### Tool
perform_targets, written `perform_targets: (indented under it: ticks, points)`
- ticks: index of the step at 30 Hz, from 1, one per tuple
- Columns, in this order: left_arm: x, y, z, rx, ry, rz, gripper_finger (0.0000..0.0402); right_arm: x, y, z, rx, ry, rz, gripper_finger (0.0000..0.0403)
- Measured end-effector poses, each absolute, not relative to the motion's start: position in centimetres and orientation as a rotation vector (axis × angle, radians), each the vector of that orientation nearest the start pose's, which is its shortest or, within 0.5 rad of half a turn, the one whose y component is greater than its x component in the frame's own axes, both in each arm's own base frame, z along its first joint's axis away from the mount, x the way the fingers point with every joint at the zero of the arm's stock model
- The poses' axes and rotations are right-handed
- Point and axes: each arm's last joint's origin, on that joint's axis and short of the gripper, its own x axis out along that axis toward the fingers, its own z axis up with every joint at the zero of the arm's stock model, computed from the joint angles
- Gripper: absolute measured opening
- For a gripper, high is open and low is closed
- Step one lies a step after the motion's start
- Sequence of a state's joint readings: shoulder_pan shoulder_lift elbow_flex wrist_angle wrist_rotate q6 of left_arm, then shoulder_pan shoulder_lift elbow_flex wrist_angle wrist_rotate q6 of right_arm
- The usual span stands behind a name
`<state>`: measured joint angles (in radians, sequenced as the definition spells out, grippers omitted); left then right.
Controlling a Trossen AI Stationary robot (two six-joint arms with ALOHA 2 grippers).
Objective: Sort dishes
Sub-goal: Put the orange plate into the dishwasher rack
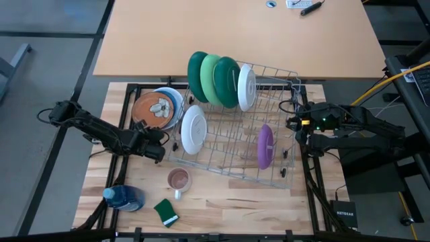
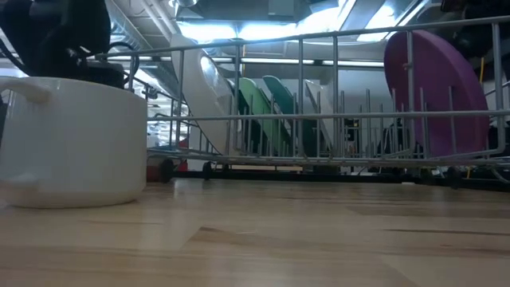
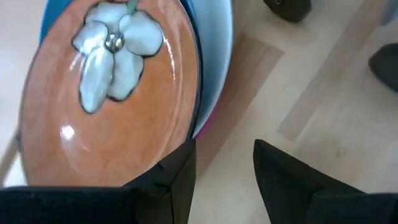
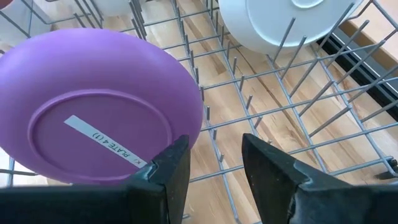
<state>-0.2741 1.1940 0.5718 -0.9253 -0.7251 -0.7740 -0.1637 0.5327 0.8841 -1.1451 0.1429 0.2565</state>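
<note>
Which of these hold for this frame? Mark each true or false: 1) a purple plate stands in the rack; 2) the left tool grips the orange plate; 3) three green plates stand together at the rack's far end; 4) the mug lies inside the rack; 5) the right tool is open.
1) True: the purple plate stands on edge in the wire rack.
2) False: the left tool is open, beside the orange plate, holding nothing.
3) True: the green plates stand side by side at the rack's far end.
4) False: the mug sits on the table, outside the rack.
5) True: the right tool is open by the rack's edge.
</note>
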Motion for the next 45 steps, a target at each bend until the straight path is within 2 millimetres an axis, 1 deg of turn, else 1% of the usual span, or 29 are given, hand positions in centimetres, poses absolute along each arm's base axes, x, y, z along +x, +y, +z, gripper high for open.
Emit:
perform_targets:
  ticks: [3,7,22,29,37,45]
  points:
    - [16.0,-2.4,16.8,0.153,1.11,0.806,0.0148,6.8,-1.5,30.9,0.249,0.755,-0.391,0.0152]
    - [15.9,-2.1,16.9,0.202,1.118,0.826,0.0148,6.8,-1.6,31.0,0.236,0.752,-0.42,0.0152]
    - [16.0,0.0,16.8,0.131,1.141,0.938,0.0148,6.7,-1.7,31.0,0.225,0.75,-0.445,0.0152]
    - [16.3,0.2,16.7,0.115,1.166,0.884,0.0148,6.7,-1.7,30.9,0.225,0.757,-0.445,0.0152]
    - [16.3,0.6,16.7,0.097,1.173,0.906,0.0148,6.7,-1.7,30.9,0.225,0.759,-0.444,0.0152]
    - [16.8,1.9,15.7,0.078,1.235,0.972,0.0148,6.7,-1.7,30.9,0.224,0.76,-0.444,0.0152]
